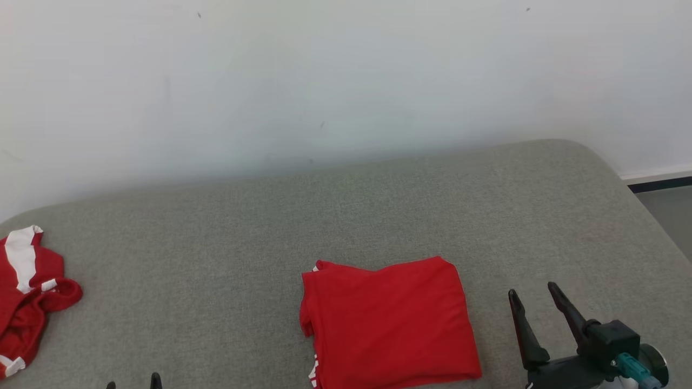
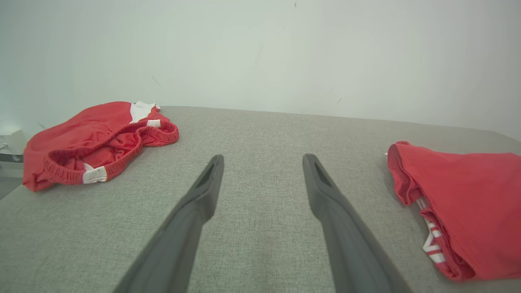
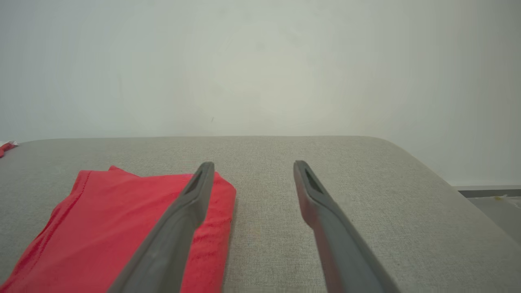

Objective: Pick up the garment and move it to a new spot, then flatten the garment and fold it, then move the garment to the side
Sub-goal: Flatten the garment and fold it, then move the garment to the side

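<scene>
A red garment (image 1: 389, 321) lies folded into a flat rectangle near the front middle of the grey padded table (image 1: 346, 216). It also lies at the right of the left wrist view, garment (image 2: 468, 203), with white trim at its near edge, and at the lower left of the right wrist view, garment (image 3: 118, 219). My right gripper (image 1: 533, 293) stands open just right of it, empty, a little above the table; in its own view the right gripper (image 3: 252, 165) has its left finger over the garment's right edge. My left gripper (image 2: 262, 156) is open and empty over bare table, its fingertips (image 1: 155, 378) at the bottom edge.
Red shorts with white stripes (image 1: 27, 292) lie crumpled at the table's left edge, seen too as shorts (image 2: 97, 140). A pale wall (image 1: 346, 81) rises behind the table. The table's right edge drops to the floor (image 1: 670, 210).
</scene>
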